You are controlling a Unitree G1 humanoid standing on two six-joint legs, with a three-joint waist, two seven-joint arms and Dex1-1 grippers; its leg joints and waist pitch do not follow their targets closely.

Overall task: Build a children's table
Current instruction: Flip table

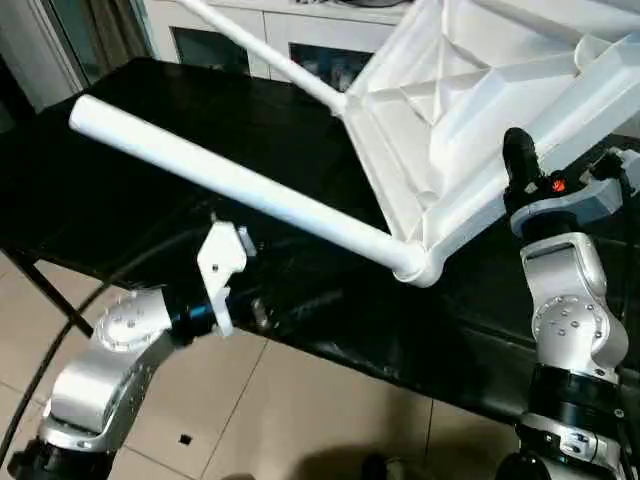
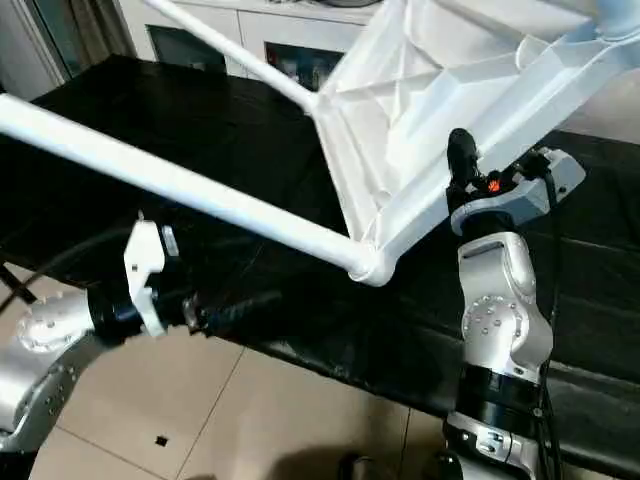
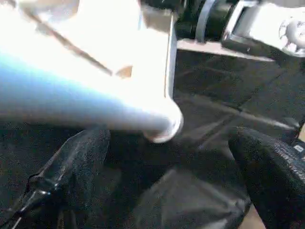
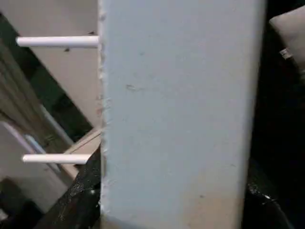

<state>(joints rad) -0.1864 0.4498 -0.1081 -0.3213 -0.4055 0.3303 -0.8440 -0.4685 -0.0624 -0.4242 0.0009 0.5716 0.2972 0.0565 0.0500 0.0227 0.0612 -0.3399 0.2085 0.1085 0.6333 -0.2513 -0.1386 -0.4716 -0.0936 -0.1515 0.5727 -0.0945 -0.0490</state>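
The white tabletop (image 1: 480, 90) is tilted up on edge above the black bench, its ribbed underside facing me. One long white leg (image 1: 230, 180) sits in the near corner socket (image 1: 415, 265) and reaches out to the left. A second leg (image 1: 260, 50) runs from the far corner. My right gripper (image 1: 520, 165) is shut on the tabletop's rim (image 4: 176, 114), which runs between its fingers. My left gripper (image 3: 167, 191) hangs just below the near socket (image 3: 164, 126), fingers (image 3: 71, 176) spread wide and open, apart from the leg.
A black-covered bench (image 1: 120, 200) lies under the work, its front edge near my arms. Behind it stands a white cabinet with glass doors (image 1: 300, 40). Beige floor tiles (image 1: 300, 400) show below, and a black cable (image 1: 60, 330) trails at the left.
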